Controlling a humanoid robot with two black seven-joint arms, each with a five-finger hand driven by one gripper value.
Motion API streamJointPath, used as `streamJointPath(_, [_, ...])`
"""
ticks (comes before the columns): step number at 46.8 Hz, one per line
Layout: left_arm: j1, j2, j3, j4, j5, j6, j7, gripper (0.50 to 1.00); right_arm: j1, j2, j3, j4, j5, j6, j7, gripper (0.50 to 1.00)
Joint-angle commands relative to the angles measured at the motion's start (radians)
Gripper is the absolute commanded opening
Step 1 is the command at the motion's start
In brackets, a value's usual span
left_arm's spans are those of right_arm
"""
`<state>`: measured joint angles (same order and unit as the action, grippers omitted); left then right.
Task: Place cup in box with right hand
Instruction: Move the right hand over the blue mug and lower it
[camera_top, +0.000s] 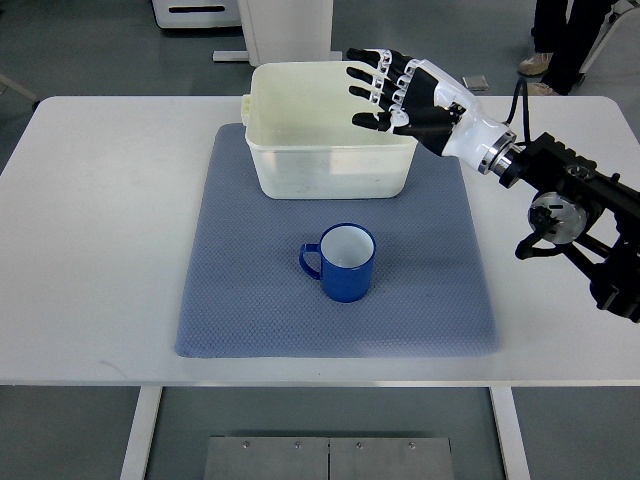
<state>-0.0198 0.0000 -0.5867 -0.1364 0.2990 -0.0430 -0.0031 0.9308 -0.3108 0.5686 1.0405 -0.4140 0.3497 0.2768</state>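
At the centre of the grey-blue mat (250, 300), well short of the box (330, 150) at twelve o'clock, the cup (343, 262) stands upright, its handle pointing to nine o'clock. It looks like a blue enamel mug with a white inside: stiff, light and probably slick, best gripped around the body from three o'clock, opposite the handle. Near one o'clock, the right hand (405, 92) hovers over the cream plastic box's rim, fingers spread and empty, while the woven mat lies flat on the smooth white table (90, 230).
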Motion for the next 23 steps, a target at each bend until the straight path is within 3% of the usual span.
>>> streamJointPath(1, [0.0, 0.0, -0.001, 0.0, -0.001, 0.0, 0.0, 1.0, 0.008, -0.027, -0.03, 0.026, -0.043, 0.029, 0.004, 0.998])
streamJointPath(23, [0.0, 0.0, -0.001, 0.0, -0.001, 0.002, 0.0, 1.0, 0.034, -0.054, -0.162, 0.081, -0.267, 0.068, 0.032, 0.996])
